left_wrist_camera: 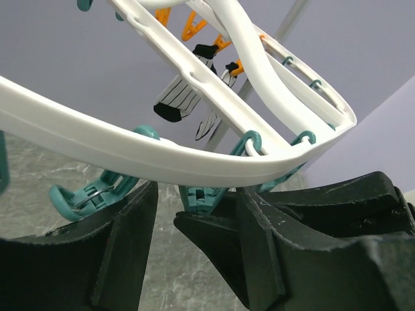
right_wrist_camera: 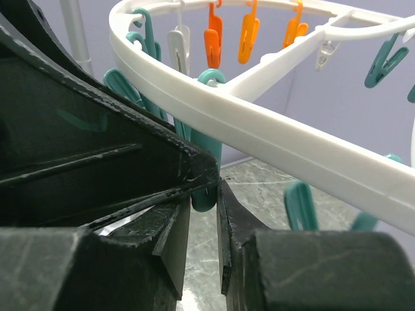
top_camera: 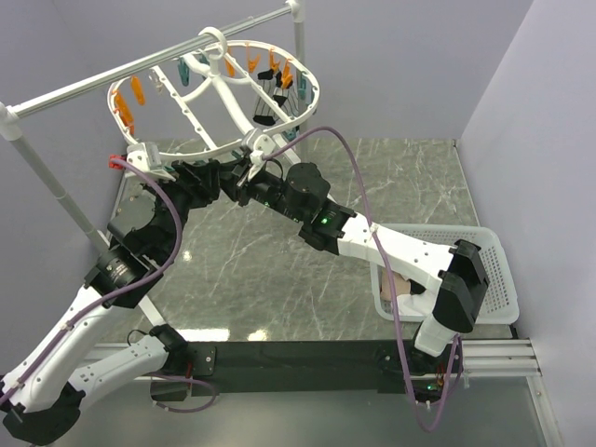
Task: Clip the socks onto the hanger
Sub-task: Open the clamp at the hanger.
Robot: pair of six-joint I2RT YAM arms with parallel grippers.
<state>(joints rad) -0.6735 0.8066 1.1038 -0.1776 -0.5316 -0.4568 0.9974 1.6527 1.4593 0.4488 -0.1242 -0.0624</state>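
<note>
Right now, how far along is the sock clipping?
Done: striped socks hang clipped at the far side of the hanger. In hand: right pincer is shut on a teal clip at the near rim; left pincer sits beside it, its hold unclear. Left: at least a pinkish sock lies in the basket; many clips empty.

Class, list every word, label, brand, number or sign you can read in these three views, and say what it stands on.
None: no readable text in any view.
The white plastic oval drying hanger, the teal clip, the orange clips and the white lattice basket show no writing.
</note>
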